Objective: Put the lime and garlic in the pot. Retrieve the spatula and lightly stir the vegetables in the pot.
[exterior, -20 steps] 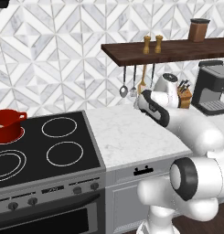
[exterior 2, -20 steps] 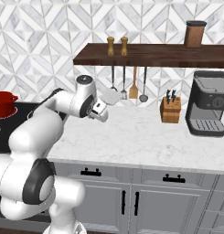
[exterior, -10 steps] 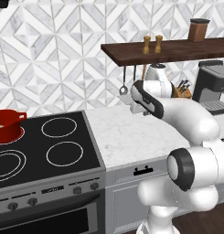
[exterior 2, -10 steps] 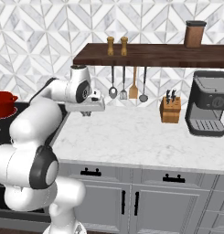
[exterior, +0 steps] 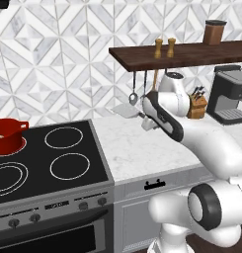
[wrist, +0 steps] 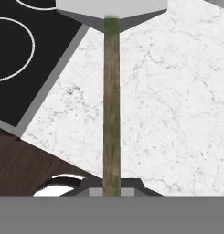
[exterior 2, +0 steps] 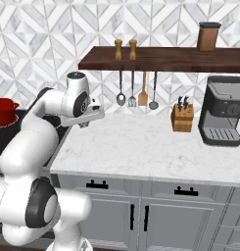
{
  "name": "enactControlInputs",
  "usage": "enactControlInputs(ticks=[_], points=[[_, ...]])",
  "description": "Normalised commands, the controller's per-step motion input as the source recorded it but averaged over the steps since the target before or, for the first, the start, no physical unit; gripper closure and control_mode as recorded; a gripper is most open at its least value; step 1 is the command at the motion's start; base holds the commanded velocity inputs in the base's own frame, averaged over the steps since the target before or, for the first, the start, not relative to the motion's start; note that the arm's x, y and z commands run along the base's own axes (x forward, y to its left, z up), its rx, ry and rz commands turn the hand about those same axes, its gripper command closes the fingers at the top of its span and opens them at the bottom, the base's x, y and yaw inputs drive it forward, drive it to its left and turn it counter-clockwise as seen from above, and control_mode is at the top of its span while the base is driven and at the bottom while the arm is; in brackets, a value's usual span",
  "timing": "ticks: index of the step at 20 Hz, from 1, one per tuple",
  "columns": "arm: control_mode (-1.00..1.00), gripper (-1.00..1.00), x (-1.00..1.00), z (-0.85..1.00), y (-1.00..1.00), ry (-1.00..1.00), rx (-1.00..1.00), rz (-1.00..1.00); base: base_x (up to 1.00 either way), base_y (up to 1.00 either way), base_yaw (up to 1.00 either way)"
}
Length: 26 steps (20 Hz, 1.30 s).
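The fingers are closed on the spatula [wrist: 111, 100], whose brown handle runs straight up from between them in the hand view to the pale blade at the top edge; the gripper [wrist: 111, 187] sits at the bottom of that view, and below the handle lie the marble counter [wrist: 177, 114] and a corner of the black stove [wrist: 22, 77]. The left base view shows what the hand view cannot: the blade [exterior: 123, 110] held flat and level in the air, above the counter's back part, just right of the stove's edge, with the gripper [exterior: 144, 116] to the right of it. In the right base view the spatula [exterior 2: 84, 117] shows as a thin grey slab beside the hand. The red pot [exterior: 7, 136] stands on the stove's back left burner, well apart from the blade; something pale can be seen inside it. Four burner rings are drawn on the stove. Under the wooden shelf [exterior 2: 160, 59] hang four utensils [exterior 2: 136, 95]; on it stand two small mills [exterior 2: 125, 49] and one brown canister [exterior 2: 208, 36]. One knife block [exterior 2: 182, 116] and one coffee machine [exterior 2: 224, 117] stand at the counter's right, leaving the marble between them and the stove bare.
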Motion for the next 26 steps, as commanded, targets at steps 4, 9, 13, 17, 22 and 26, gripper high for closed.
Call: enactControlInputs(ticks=[4, 9, 13, 17, 22, 26], points=[[-1.00, 1.00, -0.23, 0.15, 0.21, 0.00, 0.01, 0.17, 0.00, 0.00, 0.00], [-1.00, 1.00, -0.72, 0.01, -0.15, -0.10, 0.00, -0.01, 0.00, 0.00, 0.00], [-1.00, 1.00, -0.67, 0.07, -0.13, -0.14, 0.00, -0.05, 0.00, 0.00, 0.00], [-1.00, 1.00, 0.00, 0.00, 0.00, -0.01, 0.00, 0.00, 0.00, 0.00, 0.00], [1.00, 1.00, 0.00, 0.00, 0.00, 0.00, 0.00, 0.00, -0.38, 0.05, 0.01], [1.00, 1.00, 0.00, 0.00, 0.00, 0.00, 0.00, 0.00, -0.53, 0.77, 0.12]])
